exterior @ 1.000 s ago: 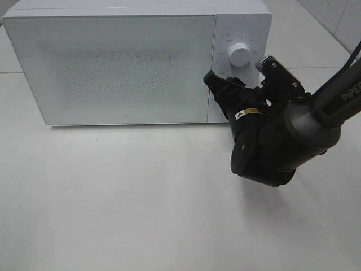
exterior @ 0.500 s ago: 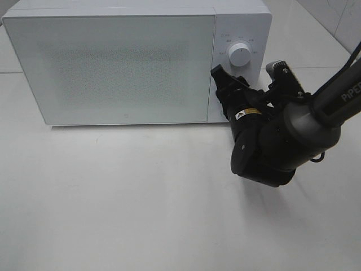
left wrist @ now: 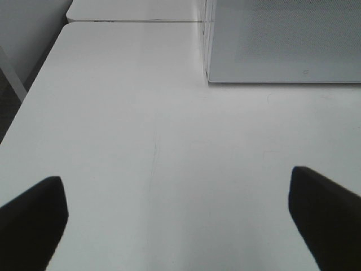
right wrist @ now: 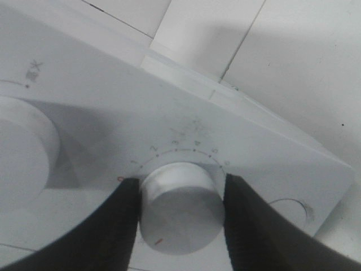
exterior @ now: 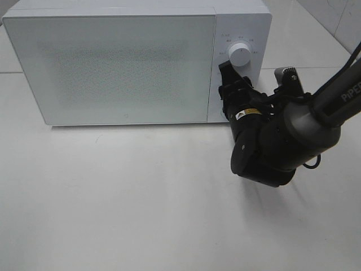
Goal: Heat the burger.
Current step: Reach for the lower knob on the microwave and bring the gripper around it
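White lettering "PiPER" (exterior: 351, 90) runs along the right arm, a yellow-and-black label (exterior: 248, 112) sits behind its tool, and numerals 1 to 5 (right wrist: 175, 144) arc over the microwave's (exterior: 113, 62) lower knob (right wrist: 180, 212). The right tool (right wrist: 180, 183) straddles that knob, fingers just beside its sides; whether they pinch it cannot be told. The left tool (left wrist: 180, 220) hangs wide open over the table (left wrist: 141, 141). The microwave door is closed, and the burger shows in no view

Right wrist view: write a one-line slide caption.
Right gripper grips the microwave's numbered knob, one finger on each side.
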Robot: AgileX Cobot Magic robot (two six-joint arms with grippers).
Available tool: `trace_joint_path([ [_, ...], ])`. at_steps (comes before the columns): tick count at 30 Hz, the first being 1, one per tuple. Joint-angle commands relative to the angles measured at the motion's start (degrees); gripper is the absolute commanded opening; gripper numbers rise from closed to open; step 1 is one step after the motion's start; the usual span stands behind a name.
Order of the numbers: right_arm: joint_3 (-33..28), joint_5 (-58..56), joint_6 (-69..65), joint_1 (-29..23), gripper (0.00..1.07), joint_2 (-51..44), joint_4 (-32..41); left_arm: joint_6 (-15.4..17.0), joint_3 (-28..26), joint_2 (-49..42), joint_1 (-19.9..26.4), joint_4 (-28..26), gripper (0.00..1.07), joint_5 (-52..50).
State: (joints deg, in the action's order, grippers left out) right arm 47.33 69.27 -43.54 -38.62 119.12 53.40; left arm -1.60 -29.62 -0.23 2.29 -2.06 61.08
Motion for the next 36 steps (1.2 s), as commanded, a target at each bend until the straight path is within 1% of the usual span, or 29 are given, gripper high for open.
trace_joint_path([
  [1,0.29,10.77,-3.72,-0.06,0.06,-0.92,-1.43,0.46,0.06,-1.15,-0.29,-0.11,1.01,0.17],
  [9,0.29,10.77,-11.92,-0.06,0.06,-0.92,1.32,0.46,0.06,-1.15,-0.29,-0.11,1.01,0.17],
  [15,0.29,10.77,-14.04,-0.06,0.07,-0.92,1.32,0.46,0.06,-1.15,-0.29,-0.11,1.01,0.17],
  [19,0.29,10.77,-15.41,-0.06,0.08,-0.92,3.04,0.46,0.06,-1.15,-0.29,-0.11,1.01,0.17],
  [30,0.29,10.83,-16.33,-0.06,0.1,-0.92,2.81,0.46,0.06,-1.15,-0.29,-0.11,1.01,0.17],
  [36,0.29,10.83,-20.28,-0.06,0.11,-0.92,2.75,0.46,0.06,-1.15,-0.29,-0.11,1.01,0.17],
])
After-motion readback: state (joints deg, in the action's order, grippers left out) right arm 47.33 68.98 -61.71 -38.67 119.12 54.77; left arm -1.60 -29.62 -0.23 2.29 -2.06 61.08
